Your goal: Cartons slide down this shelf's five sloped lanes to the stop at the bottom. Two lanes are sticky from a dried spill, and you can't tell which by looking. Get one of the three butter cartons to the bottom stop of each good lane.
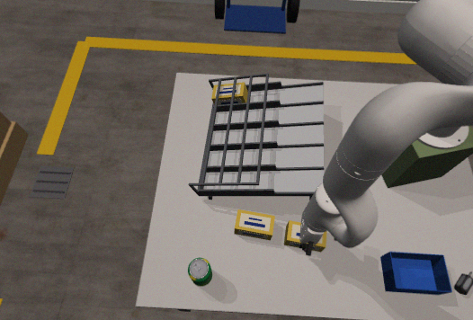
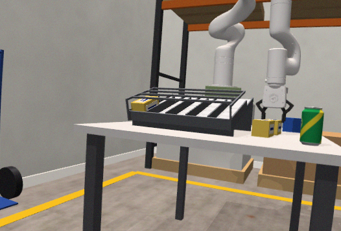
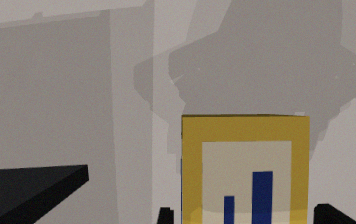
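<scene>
The dark shelf [image 1: 251,191] [image 2: 181,121] with five sloped lanes stands on the white table [image 1: 183,225] [image 2: 181,136]. One yellow butter carton [image 1: 228,92] [image 2: 144,104] lies at the low end of an outer lane, against the stop. Two more cartons lie on the table beside the shelf: one [image 1: 254,224] [image 2: 262,128] free, the other [image 1: 294,234] [image 2: 278,126] [image 3: 245,170] right under my gripper [image 1: 308,245] [image 2: 274,116] [image 3: 247,217]. The gripper is open, with a fingertip on each side of this carton at about its top. Nothing is held.
A green and yellow can [image 1: 200,271] [image 2: 311,126] stands near the table's edge. A blue bin [image 1: 414,271] [image 2: 292,124] and a small dark object [image 1: 464,283] sit at a corner. The arm's green base [image 1: 431,162] is beside the shelf.
</scene>
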